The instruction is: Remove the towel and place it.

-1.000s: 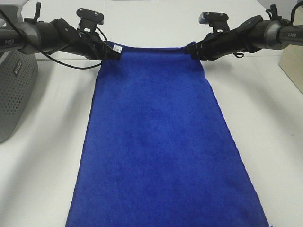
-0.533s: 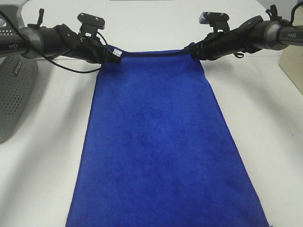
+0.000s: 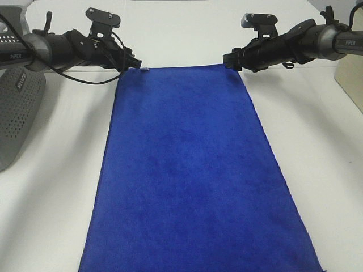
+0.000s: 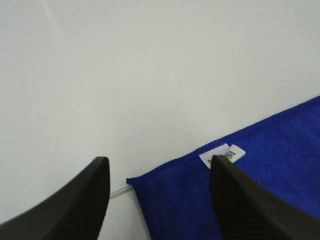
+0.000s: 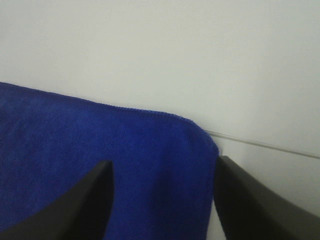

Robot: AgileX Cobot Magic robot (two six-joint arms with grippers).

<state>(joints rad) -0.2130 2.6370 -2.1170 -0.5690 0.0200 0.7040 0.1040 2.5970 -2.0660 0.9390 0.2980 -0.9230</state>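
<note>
From my remote station this looks like a robotics lab or test bench: I see a plain white table (image 3: pixel 57 170) with two black arms marked PIPER over it, loose cabling, and a grey perforated basket (image 3: pixel 17 107) at the left edge.

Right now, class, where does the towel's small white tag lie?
In the exterior high view the white tag sits at the towel's far left corner, flat on the table, just below the open left tool.
</note>
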